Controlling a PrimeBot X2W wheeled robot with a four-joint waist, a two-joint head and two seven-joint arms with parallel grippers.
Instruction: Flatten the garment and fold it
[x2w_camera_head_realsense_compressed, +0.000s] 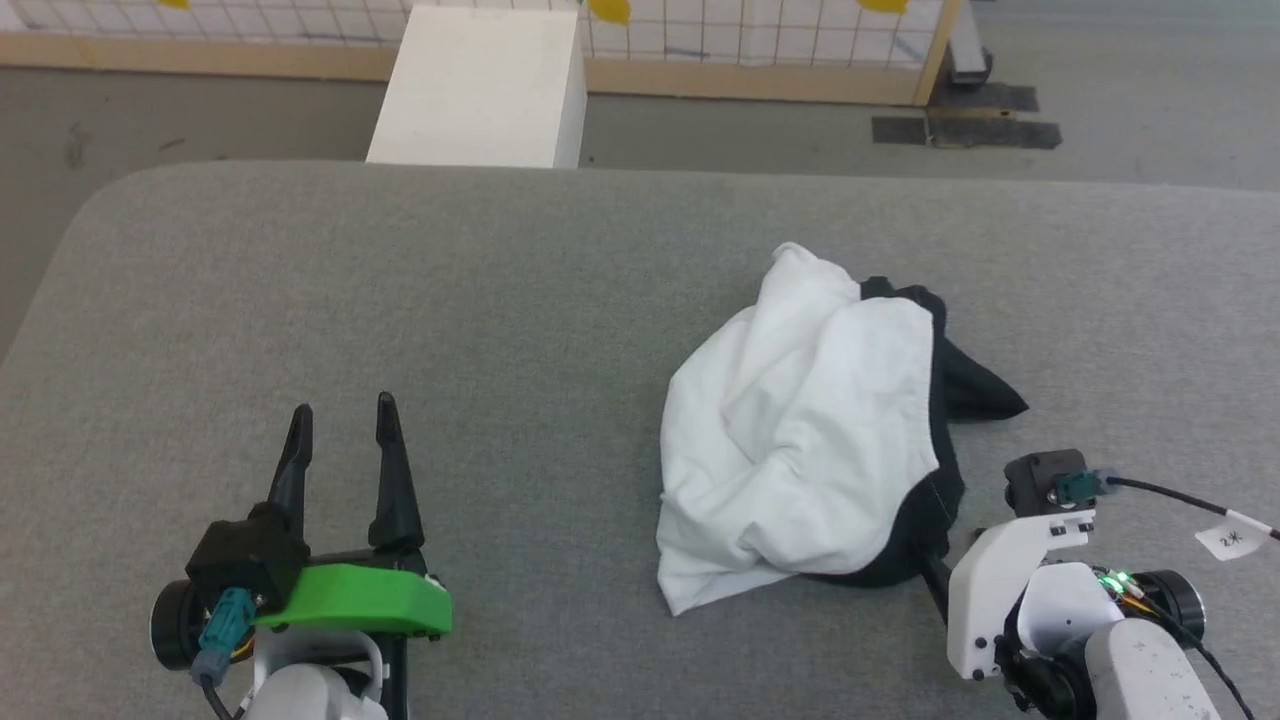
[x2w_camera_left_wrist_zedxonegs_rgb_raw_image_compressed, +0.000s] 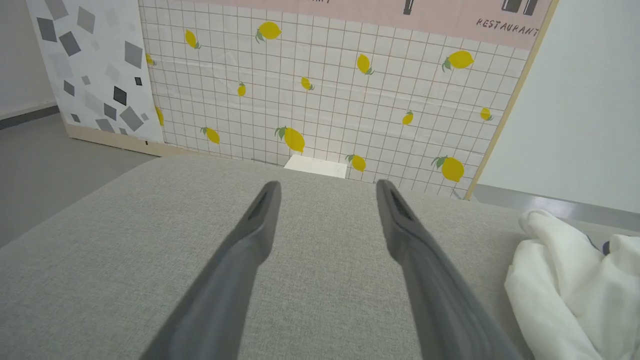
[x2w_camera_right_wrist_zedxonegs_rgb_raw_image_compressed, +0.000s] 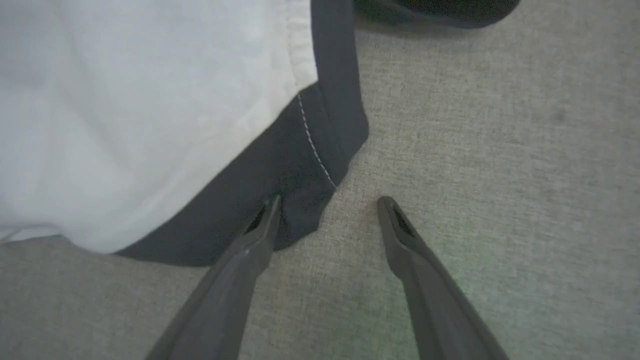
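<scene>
The garment (x2w_camera_head_realsense_compressed: 800, 430) lies crumpled in a heap on the right half of the grey padded table (x2w_camera_head_realsense_compressed: 400, 290), white body on top, black sleeve fabric poking out along its right and lower edges. My right gripper (x2w_camera_right_wrist_zedxonegs_rgb_raw_image_compressed: 327, 200) is open at the heap's near right corner. One fingertip (x2w_camera_right_wrist_zedxonegs_rgb_raw_image_compressed: 270, 207) rests over the black stitched hem (x2w_camera_right_wrist_zedxonegs_rgb_raw_image_compressed: 300, 165), the other is over bare table. My left gripper (x2w_camera_head_realsense_compressed: 342, 415) is open above bare table at the lower left, well apart from the garment (x2w_camera_left_wrist_zedxonegs_rgb_raw_image_compressed: 565, 280). Collar and chest print are hidden.
A white box (x2w_camera_head_realsense_compressed: 485, 85) stands on the floor just beyond the table's far edge. Behind it runs a lemon-patterned tiled panel (x2w_camera_left_wrist_zedxonegs_rgb_raw_image_compressed: 350, 90) with a wooden base. Black tape (x2w_camera_head_realsense_compressed: 965, 130) marks the floor at the back right. Bare table stretches left of the heap.
</scene>
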